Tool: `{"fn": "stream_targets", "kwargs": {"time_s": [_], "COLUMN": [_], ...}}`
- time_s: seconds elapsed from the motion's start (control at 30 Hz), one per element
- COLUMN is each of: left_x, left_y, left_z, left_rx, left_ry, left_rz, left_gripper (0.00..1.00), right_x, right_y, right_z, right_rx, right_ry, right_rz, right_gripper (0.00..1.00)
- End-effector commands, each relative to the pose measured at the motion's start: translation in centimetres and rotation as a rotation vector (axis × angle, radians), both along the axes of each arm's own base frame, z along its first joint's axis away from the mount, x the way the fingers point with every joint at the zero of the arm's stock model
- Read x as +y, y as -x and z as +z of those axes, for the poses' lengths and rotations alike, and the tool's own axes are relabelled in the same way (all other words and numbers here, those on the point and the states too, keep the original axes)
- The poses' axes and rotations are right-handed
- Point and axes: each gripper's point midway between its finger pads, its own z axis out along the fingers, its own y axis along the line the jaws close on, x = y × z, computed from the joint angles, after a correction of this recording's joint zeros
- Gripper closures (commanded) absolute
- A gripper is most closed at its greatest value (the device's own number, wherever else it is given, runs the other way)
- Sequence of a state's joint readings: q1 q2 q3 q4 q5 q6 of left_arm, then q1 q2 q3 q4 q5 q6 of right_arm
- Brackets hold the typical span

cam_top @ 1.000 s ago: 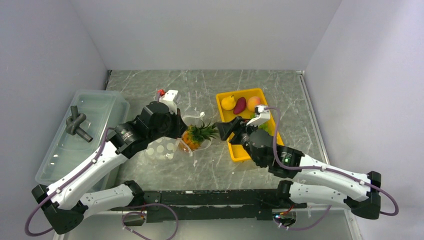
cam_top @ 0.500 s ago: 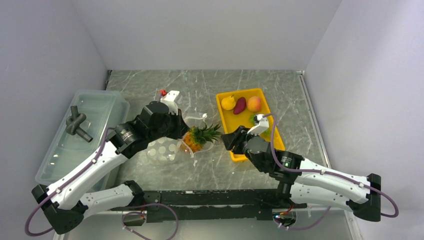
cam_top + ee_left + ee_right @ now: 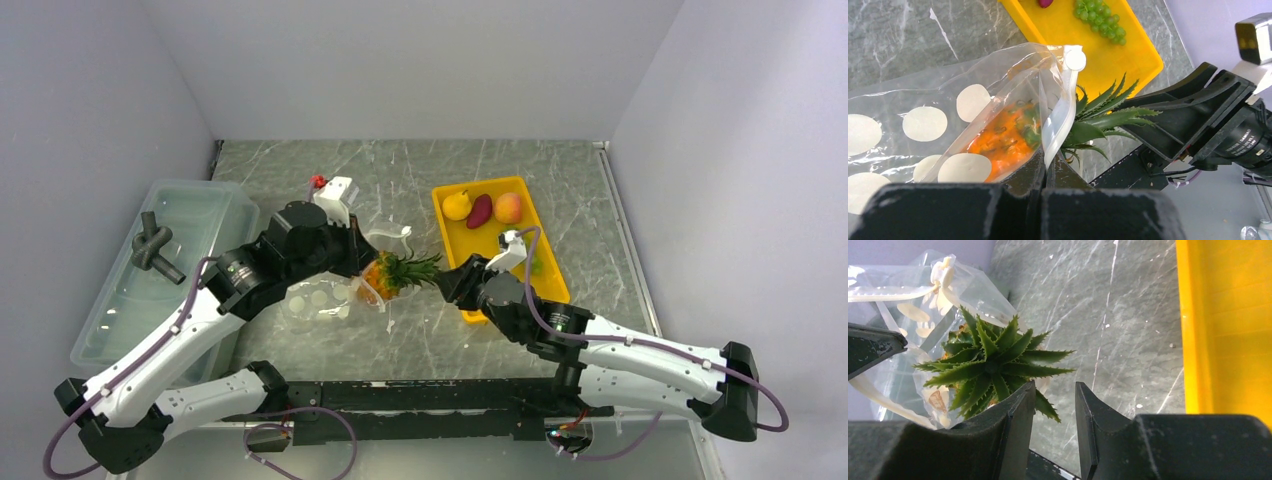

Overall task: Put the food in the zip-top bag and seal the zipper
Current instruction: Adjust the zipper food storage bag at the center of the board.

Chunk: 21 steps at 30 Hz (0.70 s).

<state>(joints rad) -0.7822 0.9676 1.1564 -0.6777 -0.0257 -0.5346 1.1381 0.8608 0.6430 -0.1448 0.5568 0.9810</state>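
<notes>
The orange pineapple (image 3: 385,278) lies with its body inside the zip-top bag (image 3: 318,298), and its green crown (image 3: 412,266) sticks out of the mouth. My left gripper (image 3: 362,262) is shut on the whitish zipper (image 3: 1060,115) at the bag's mouth; in the left wrist view the pads (image 3: 1035,167) pinch the strip. My right gripper (image 3: 447,280) is open and empty, just right of the crown. In the right wrist view (image 3: 1054,395) a crown leaf (image 3: 1048,407) pokes between the fingers. The peach fruit (image 3: 508,207), the red-purple piece (image 3: 480,210) and the grapes (image 3: 1100,20) lie in the tray.
The yellow tray (image 3: 470,240) stands right of centre, also holding a yellow fruit (image 3: 457,205); my right arm crosses its near end. A translucent lidded bin (image 3: 190,215) with a dark grey object (image 3: 152,248) on it stands at the left. White walls enclose the table.
My right gripper has come down beside the tip of the pineapple's crown. My left arm has shifted slightly, still holding the bag's mouth.
</notes>
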Motion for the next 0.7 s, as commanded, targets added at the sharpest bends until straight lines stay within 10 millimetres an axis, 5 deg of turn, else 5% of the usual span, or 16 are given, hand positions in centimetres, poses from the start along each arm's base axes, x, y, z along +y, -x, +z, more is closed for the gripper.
{"fn": "stream_targets", "kwargs": {"time_s": [0.0, 0.3, 0.67], "left_x": [-0.3, 0.4, 0.3], "left_y": [-0.1, 0.0, 0.4], "left_z": [3.8, 3.5, 4.6], "left_rx": [-0.084, -0.089, -0.097], "left_ry": [0.074, 0.057, 0.102], "left_rz": [-0.018, 0.005, 0.0], "left_gripper": [1.0, 1.0, 1.0], "right_x": [0.8, -2.4, -4.6], "right_y": [0.1, 0.4, 1.2], "right_z": [1.0, 3.0, 1.3], "right_rx": [-0.007, -0.075, -0.044], "right_ry": [-0.086, -0.133, -0.194], "right_rz": [0.018, -0.032, -0.068], "right_gripper": [0.62, 0.56, 0.55]}}
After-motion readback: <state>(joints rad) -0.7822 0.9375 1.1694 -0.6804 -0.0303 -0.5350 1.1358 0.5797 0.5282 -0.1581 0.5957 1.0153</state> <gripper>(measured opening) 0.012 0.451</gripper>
